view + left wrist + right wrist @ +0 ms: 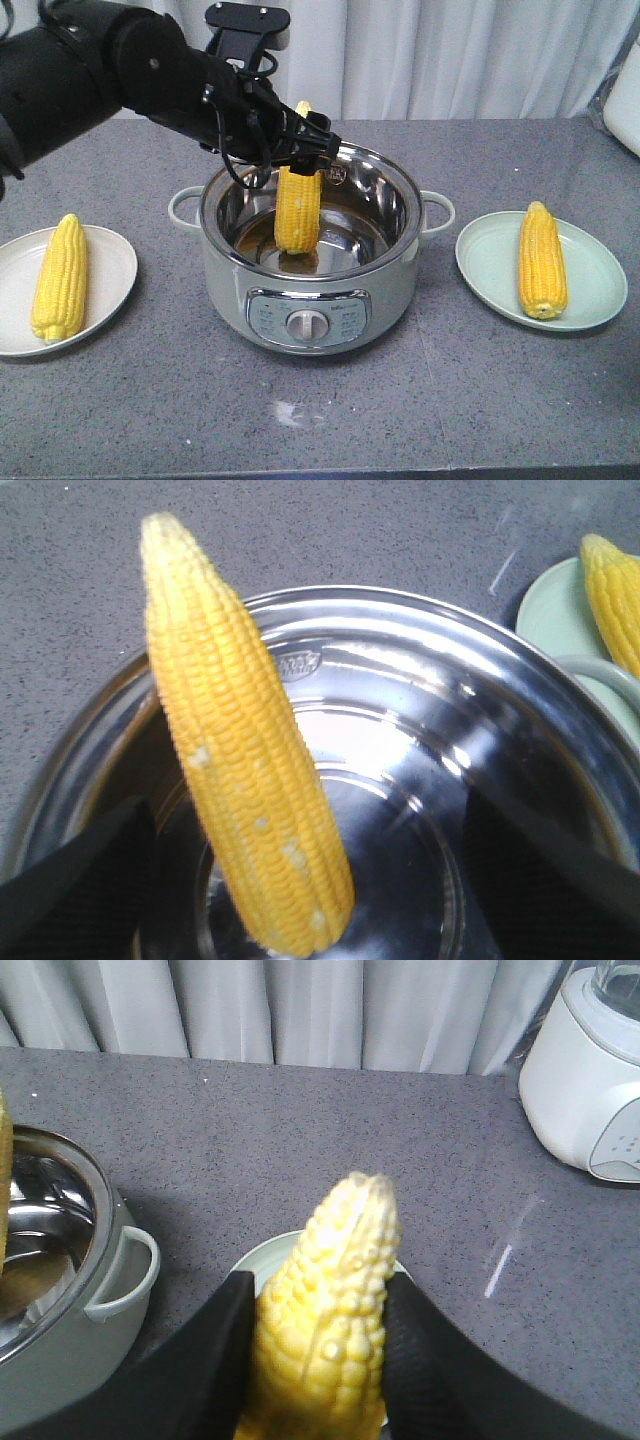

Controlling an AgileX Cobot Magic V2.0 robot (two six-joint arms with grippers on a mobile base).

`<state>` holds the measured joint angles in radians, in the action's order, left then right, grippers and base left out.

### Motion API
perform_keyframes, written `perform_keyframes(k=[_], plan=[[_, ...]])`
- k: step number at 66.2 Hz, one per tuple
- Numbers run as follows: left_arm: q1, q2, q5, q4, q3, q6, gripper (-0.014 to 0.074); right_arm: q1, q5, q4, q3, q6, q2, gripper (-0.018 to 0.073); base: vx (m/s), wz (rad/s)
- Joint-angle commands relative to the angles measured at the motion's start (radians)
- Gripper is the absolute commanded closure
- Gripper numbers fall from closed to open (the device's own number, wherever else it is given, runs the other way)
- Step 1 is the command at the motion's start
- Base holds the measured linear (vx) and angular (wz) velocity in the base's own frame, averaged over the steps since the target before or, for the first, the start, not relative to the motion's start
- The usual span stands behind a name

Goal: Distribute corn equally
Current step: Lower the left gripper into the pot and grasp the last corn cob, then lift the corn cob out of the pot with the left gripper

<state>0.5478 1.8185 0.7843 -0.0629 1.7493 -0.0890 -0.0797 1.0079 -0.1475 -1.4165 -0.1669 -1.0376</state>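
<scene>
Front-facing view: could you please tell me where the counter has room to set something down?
Bare counter runs along the front, before the pot; narrower strips separate the pot from the left plate and right plate. Crowded: the pot, with the left hand and a cob.

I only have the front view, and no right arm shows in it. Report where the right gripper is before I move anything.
Observer: The right wrist view shows the right gripper closed on another cob, with its tip pointing away from the camera.
Operator: Now the left one. Confirm its grip on the cob over the pot.
Observer: No grip there. The left wrist view shows the left gripper spread wide, and the pot cob stands between the fingers with a clear gap to one finger.
</scene>
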Motion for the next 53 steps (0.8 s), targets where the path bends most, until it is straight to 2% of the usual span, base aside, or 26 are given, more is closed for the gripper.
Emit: perform_keyframes(k=[1, 14, 43, 53], plan=[[0.009, -0.017, -0.094, 0.008, 0.035, -0.057, 0.0010, -0.009, -0.069, -0.005, -0.022, -0.006, 0.012, 0.0440, 0.00, 0.00], [0.009, 0.038, -0.094, 0.028, 0.035, -0.097, 0.0010, -0.009, -0.070, -0.005, -0.022, -0.006, 0.012, 0.0440, 0.00, 0.00], [0.009, 0.127, -0.095, 0.033, 0.035, -0.097, 0.0013, -0.009, -0.070, -0.005, -0.022, -0.006, 0.012, 0.0440, 0.00, 0.00], [0.009, 0.130, -0.092, 0.033, 0.035, -0.097, 0.0096, -0.009, -0.070, -0.005, -0.022, -0.006, 0.012, 0.0440, 0.00, 0.00]])
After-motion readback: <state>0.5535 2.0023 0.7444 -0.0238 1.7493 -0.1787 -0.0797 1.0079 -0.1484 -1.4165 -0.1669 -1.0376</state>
